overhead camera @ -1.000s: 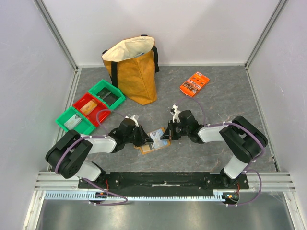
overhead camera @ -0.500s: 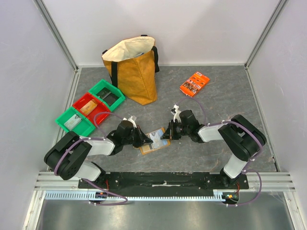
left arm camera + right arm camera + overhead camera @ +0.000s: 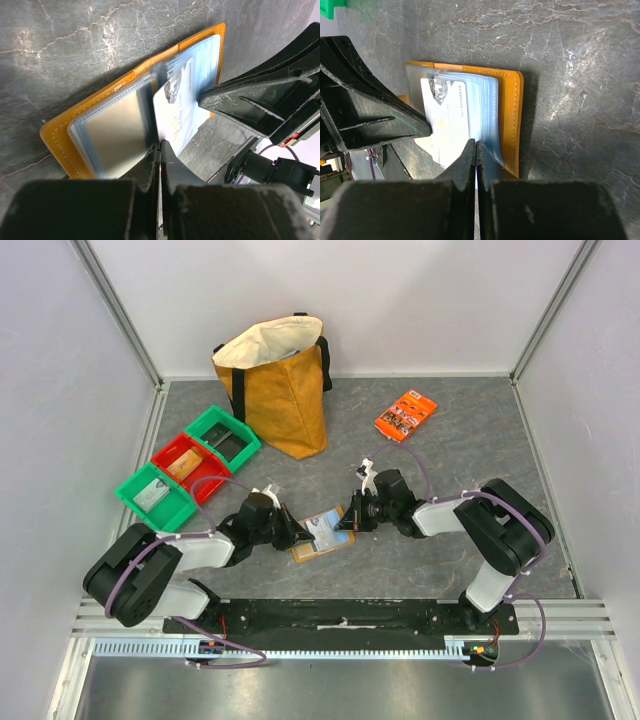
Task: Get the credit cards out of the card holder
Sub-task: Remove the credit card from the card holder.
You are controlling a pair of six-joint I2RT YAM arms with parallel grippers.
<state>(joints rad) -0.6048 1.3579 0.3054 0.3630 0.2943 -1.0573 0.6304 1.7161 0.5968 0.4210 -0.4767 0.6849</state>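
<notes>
Top external view: three bins (image 3: 188, 465) are sitting by the left edge of the desk (image 3: 470, 440), and a tote bag (image 3: 280, 390) is standing at its far edge. Near the middle of the near edge, the left gripper (image 3: 303, 536) is clenching on the corner of a white credit card (image 3: 176, 112), which is sticking partway out of the card holder (image 3: 312, 552). The holder is lying open and flat. From the right, the right gripper (image 3: 345, 523) is pinching shut on the holder's pale inner pockets. An orange packet (image 3: 405, 415) is lying toward the far right corner.
</notes>
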